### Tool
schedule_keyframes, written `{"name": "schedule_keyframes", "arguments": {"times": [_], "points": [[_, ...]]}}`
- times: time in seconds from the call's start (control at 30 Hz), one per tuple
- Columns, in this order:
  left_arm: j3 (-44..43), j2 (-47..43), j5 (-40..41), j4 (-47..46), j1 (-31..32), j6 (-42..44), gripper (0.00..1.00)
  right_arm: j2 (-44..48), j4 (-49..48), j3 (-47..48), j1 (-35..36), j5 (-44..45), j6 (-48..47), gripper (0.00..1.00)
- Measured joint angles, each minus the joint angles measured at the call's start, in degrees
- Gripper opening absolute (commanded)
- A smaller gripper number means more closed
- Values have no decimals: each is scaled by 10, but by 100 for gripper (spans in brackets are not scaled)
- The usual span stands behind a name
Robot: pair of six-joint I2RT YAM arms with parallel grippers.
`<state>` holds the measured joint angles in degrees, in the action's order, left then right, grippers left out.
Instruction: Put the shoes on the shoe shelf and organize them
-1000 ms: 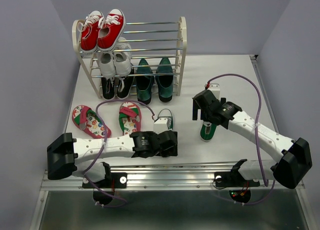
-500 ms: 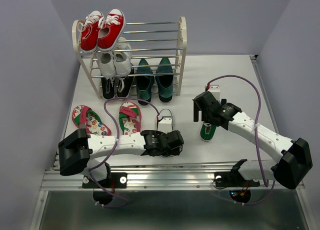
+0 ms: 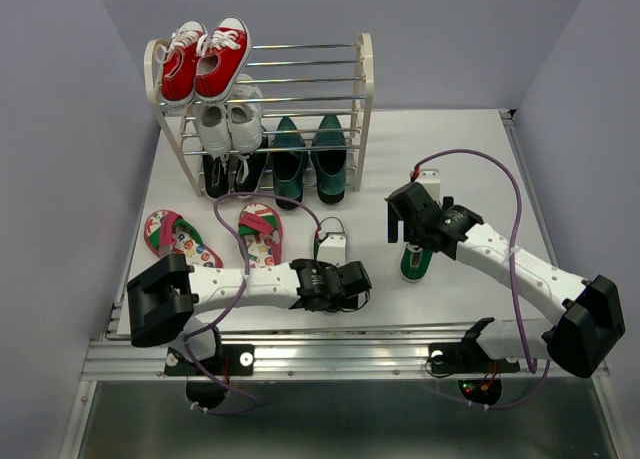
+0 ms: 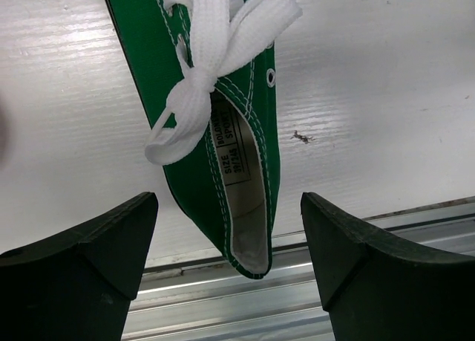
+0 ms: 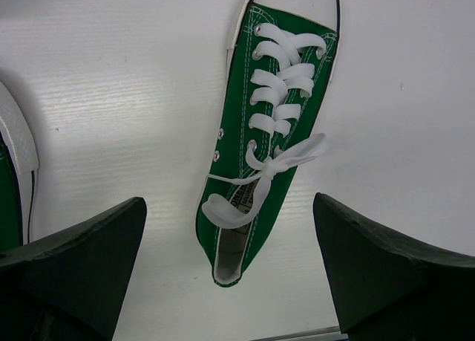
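The left hand [image 4: 228, 203] is wide open, its fingers on either side of a green sneaker [image 4: 256, 125] at the heel, not touching it. The right hand [image 5: 228, 201] hangs open above the second green sneaker [image 5: 274, 111]. Both sneakers lie on the table [image 3: 450, 149] beside the flip-flops [image 3: 178, 242]. The loafers [image 3: 308, 164] sit at the bottom of the shoe shelf [image 3: 365, 79].

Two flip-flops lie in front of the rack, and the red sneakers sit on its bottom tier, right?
No: the red sneakers sit on the top tier of the rack, as the top external view shows. The flip-flops do lie in front.
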<state>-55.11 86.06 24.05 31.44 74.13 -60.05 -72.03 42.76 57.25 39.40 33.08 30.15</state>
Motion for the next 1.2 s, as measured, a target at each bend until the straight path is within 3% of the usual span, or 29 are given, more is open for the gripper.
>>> {"name": "schedule_keyframes", "arguments": {"times": [0.07, 0.2, 0.27, 0.57, 0.77, 0.87, 1.2], "points": [[0, 4, 0, 0, -4, 0, 85, 0, 0, 0, 0, 0, -2, 100], [0, 4, 2, -7, -16, 2, 67, 0, -1, 0, 0, 0, -4, 100], [0, 4, 4, -15, -23, 7, 63, 0, -2, 0, 0, 2, -4, 100], [3, 5, 8, -35, -46, 30, 63, 0, -3, 0, 0, 20, -11, 100], [4, 5, -12, -41, -45, 36, 63, 9, -3, 0, 0, 29, -15, 100], [4, 5, -20, -43, -40, 36, 57, 13, -3, 0, 0, 33, -17, 100], [-9, 27, -15, -15, -32, 27, 57, 14, -3, 0, -4, 43, -21, 100]]}}
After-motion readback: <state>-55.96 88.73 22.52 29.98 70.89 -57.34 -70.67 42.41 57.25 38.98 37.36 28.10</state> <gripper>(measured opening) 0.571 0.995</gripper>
